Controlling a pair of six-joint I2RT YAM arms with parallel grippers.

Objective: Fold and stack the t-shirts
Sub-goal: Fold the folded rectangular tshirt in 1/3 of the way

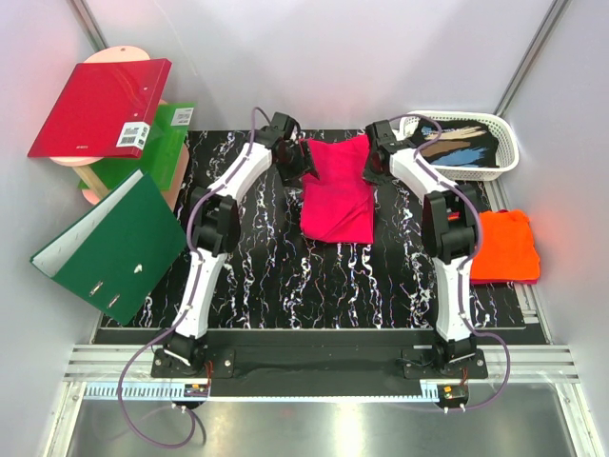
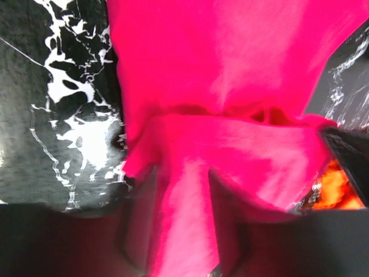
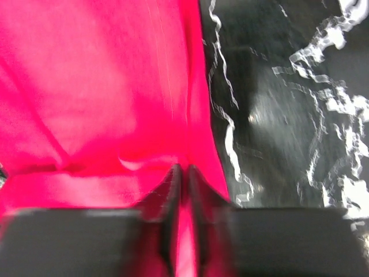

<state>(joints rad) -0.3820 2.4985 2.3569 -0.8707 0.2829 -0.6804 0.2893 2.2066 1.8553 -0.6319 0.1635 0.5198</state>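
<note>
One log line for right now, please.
left gripper: opening on pink t-shirt | right gripper: shut on pink t-shirt | orange t-shirt: folded, lying apart | stack: not yet made

Behind the right arm [image 1: 449,238] you lose the left edge of the orange t-shirt [image 1: 509,246], and the right end effector [image 3: 184,173] looks blurred.

Soft matt cloth pink t-shirt [image 1: 338,195], matt cloth orange t-shirt [image 1: 507,246], glossy black marble-look table [image 1: 276,276], white plastic basket [image 1: 473,172], glossy red binder [image 1: 95,107]

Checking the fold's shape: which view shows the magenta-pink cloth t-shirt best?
Top external: the magenta-pink cloth t-shirt shows almost whole, far corners free. Each wrist view shows only part of the cloth, close up.
</note>
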